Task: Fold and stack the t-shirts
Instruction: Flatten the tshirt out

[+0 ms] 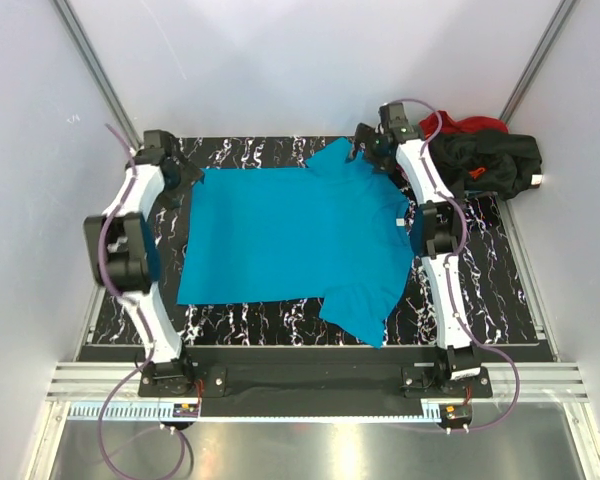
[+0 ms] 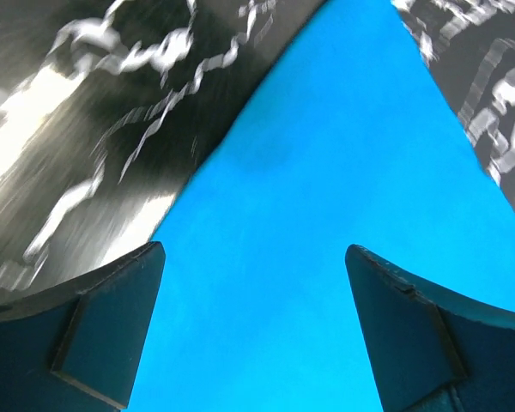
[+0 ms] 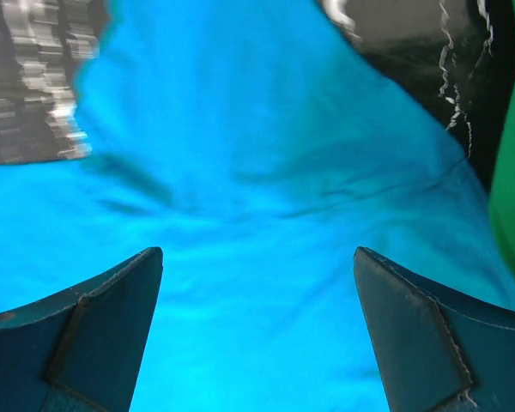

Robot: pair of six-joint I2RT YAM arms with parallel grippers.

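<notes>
Overhead, a teal-blue t-shirt point(image 1: 290, 240) is lying spread flat on the black marbled table point(image 1: 480, 290). Both grippers are hanging open, empty: the left gripper point(image 2: 253, 257) over its far left corner, the right gripper point(image 3: 257, 257) over its far sleeve. Black t-shirts point(image 1: 485, 160) and a red t-shirt point(image 1: 470, 124) are sitting heaped at the far right.

Bright, even light; sharp top view, blur-streaked wrist views, glare on table point(image 2: 26, 129).

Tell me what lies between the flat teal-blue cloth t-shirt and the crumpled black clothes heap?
The top view shows the white right arm lying across the gap between the teal-blue t-shirt and the black clothes heap, over the black white-veined tabletop.
</notes>
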